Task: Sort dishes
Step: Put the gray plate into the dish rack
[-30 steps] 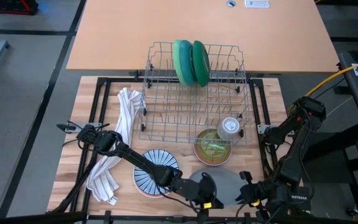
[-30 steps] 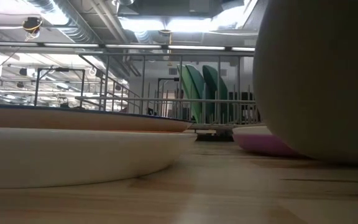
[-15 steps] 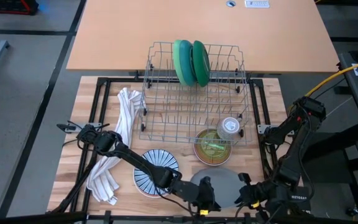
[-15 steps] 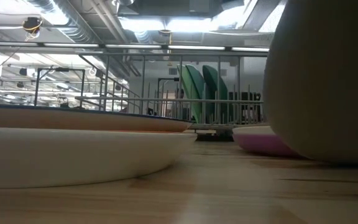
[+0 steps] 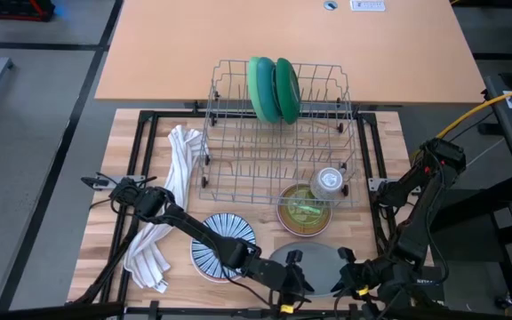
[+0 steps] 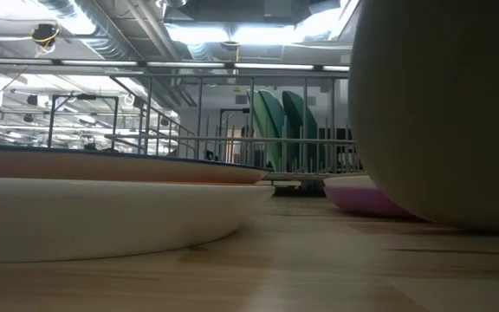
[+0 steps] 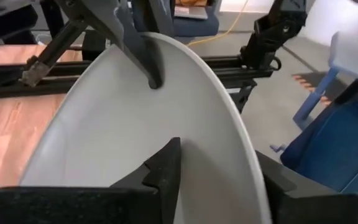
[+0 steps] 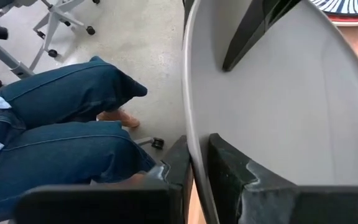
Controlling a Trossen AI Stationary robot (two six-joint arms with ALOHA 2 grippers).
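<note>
A grey plate stands tilted at the table's near edge, between my two grippers. The low view shows it as a large grey shape with its lower edge near the tabletop. My right gripper is shut on the plate's rim. My left gripper is open, one finger in front of the plate's hollow face and one outside the rim. Three green plates stand upright in the wire rack. A blue-and-white striped bowl rests on the table. My right gripper pinches the grey plate's rim between its two fingers, one on the hollow face and one on the back. It comes from the table's right, slanting down. The plate stands tilted in the hold. My left gripper straddles the opposite rim; I cannot tell whether it touches.
A clear glass cup and a patterned bowl sit at the rack's near right corner. A white striped towel lies at the left. A seated person's legs in jeans are just beyond the table's near edge.
My left gripper has rolled at the wrist while staying in place. The grey plate has rocked a little between the grippers, first tipping one way, then back.
</note>
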